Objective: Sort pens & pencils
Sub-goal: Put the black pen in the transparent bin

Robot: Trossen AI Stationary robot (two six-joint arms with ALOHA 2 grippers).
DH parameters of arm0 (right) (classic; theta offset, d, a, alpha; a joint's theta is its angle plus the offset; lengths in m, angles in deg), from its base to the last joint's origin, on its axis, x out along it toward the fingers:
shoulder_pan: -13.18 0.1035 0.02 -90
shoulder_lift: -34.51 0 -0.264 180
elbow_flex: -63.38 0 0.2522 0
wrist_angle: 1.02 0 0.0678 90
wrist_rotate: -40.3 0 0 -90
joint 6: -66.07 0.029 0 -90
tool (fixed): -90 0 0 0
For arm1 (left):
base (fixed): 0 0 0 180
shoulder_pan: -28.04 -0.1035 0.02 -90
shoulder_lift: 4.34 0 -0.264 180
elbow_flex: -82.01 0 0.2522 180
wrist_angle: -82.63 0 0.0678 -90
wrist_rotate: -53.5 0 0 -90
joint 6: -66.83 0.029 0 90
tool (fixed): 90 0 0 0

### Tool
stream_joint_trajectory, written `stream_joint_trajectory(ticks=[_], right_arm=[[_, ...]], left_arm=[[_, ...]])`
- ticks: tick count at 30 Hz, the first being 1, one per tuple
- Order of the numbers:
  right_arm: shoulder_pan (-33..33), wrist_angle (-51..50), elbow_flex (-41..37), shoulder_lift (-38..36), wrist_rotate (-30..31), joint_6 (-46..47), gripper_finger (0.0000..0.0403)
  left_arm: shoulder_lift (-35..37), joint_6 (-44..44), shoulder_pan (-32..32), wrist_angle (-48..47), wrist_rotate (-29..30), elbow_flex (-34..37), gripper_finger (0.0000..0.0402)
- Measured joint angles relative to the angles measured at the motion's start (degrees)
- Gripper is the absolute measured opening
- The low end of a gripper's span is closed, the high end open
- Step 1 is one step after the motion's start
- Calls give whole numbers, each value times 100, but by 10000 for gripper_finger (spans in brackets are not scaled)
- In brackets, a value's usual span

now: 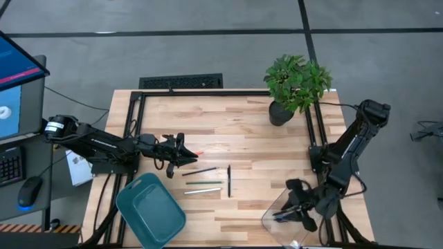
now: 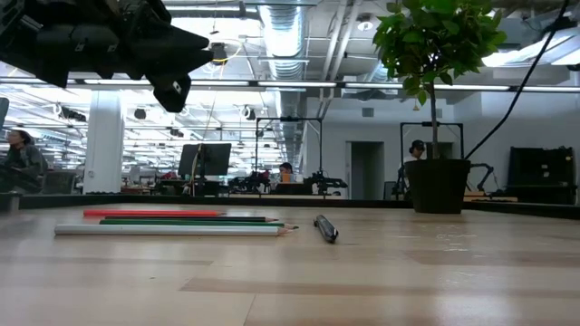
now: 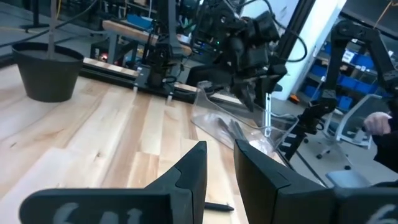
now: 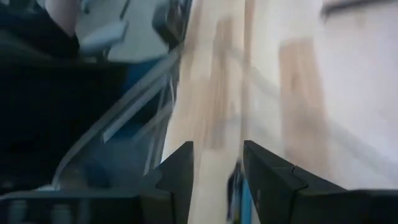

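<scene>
My right gripper (image 1: 296, 211) hangs over the clear plastic tray (image 1: 275, 213) at five o'clock on the pale wooden table (image 1: 228, 124), fingers apart, a dark pen (image 4: 235, 186) showing between them, seemingly dropping among the pens there. Mid-table lie the orange-red, green and pale pencils (image 2: 168, 223) with one black pen (image 1: 229, 180) beside them. My left gripper (image 1: 185, 151) hovers at nine o'clock near the pencils, fingers narrowly parted, empty, with the teal bin (image 1: 150, 209) toward the near edge.

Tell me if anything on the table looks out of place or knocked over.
Nothing stands out. The pencils and one dark pen lie flat mid-table, the plant stands upright at the far edge, and the teal bin and clear tray sit at the near edge. Nothing looks spilled or broken.
</scene>
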Motion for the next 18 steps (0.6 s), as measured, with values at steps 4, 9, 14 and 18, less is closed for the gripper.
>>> stream_joint_trajectory(ticks=[4,9,14,18], right_arm=[[-278,0,81,-384,106,-529,151],[-734,-1,82,-674,139,-999,143],[-1397,97,82,-685,227,-1656,141],[-2161,366,82,-624,549,-2054,141]], left_arm=[[0,-134,0,0,-2,0,71],[0,-174,0,-1,-118,0,71],[0,-183,0,-2,-105,0,71],[0,-317,1,46,1,0,71]])
